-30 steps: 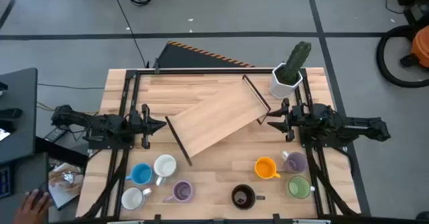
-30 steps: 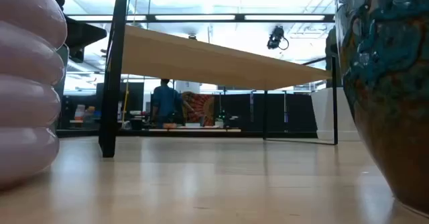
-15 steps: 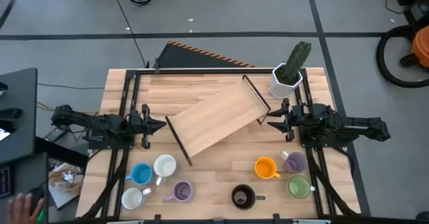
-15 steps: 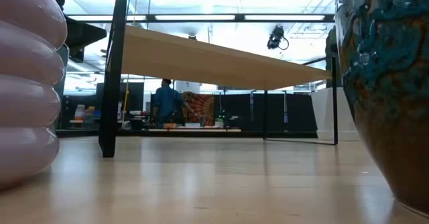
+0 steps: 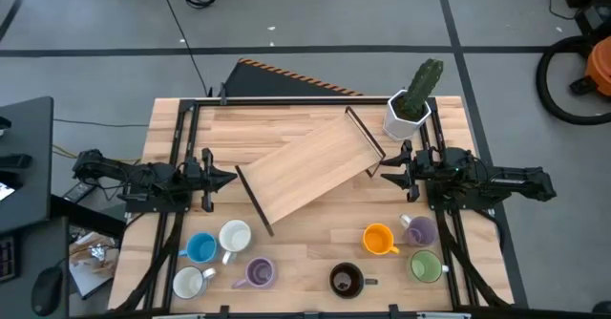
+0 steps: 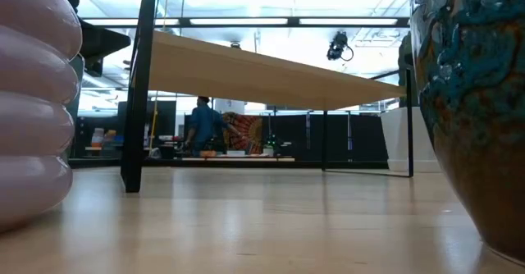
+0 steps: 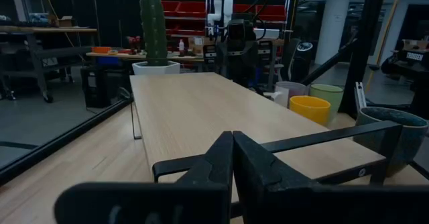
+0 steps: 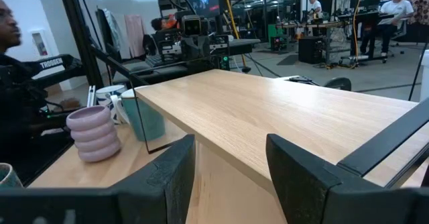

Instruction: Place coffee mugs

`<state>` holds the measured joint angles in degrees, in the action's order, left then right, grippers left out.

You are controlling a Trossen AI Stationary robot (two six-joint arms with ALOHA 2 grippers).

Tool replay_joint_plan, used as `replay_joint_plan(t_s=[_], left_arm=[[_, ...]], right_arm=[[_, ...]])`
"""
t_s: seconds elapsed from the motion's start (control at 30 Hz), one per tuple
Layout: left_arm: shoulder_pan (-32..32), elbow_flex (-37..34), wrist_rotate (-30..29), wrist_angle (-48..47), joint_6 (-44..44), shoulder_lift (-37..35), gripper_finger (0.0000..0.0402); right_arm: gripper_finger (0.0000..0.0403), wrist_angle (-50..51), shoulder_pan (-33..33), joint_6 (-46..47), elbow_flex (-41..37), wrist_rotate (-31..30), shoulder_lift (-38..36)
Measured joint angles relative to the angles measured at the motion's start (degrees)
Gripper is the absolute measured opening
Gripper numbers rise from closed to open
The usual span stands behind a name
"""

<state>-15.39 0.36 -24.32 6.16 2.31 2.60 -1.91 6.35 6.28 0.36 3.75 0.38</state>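
Observation:
Several coffee mugs stand on their bases along the table's near edge. On the left are a blue mug (image 5: 200, 248), two white mugs (image 5: 235, 235) (image 5: 188, 283) and a lavender mug (image 5: 258, 273). A dark brown mug (image 5: 345, 280) stands in the middle. On the right are an orange mug (image 5: 379, 239), a lavender mug (image 5: 419, 229) and a green mug (image 5: 425, 265). My left gripper (image 5: 229, 176) hovers shut at the left of a wooden shelf (image 5: 305, 176). My right gripper (image 5: 387, 176) hovers open at the shelf's right end, nothing between its fingers (image 8: 231, 158).
The wooden shelf on black metal legs stands askew in the table's middle, between the two grippers. A white faceted pot with a green cactus (image 5: 409, 114) stands at the far right. Black frame rails (image 5: 181, 147) run along the table's left and right sides. People show in the room behind.
Both arms have kept still and no mug has moved. A person's hand beyond the table's near left corner has drawn out of the high view.

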Motion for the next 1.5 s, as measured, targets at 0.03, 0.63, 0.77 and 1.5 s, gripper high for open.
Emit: replay_joint_plan(t_s=[0.03, 0.63, 0.77, 1.5], left_arm=[[0.01, 0.0, -0.01, 0.01, -0.01, 0.01, 0.0016], [-0.01, 0.0, -0.01, 0.0, 0.0, 0.01, 0.0016], [0.01, 0.0, -0.02, -0.01, 0.0, -0.01, 0.0016], [-0.01, 0.0, -0.01, 8.7, -9.61, 0.01, 0.0016]], right_arm=[[0.0189, 0.02, -0.02, 0.0, 0.0, 0.0, -0.01], [0.0189, 0.0, -0.01, 0.0, 0.0, 0.0, -0.02], [0.0189, 0.0, -0.02, -0.01, 0.0, -0.01, -0.02], [0.0189, -7.96, 0.0, 15.03, 0.0, 1.66, 0.0]])
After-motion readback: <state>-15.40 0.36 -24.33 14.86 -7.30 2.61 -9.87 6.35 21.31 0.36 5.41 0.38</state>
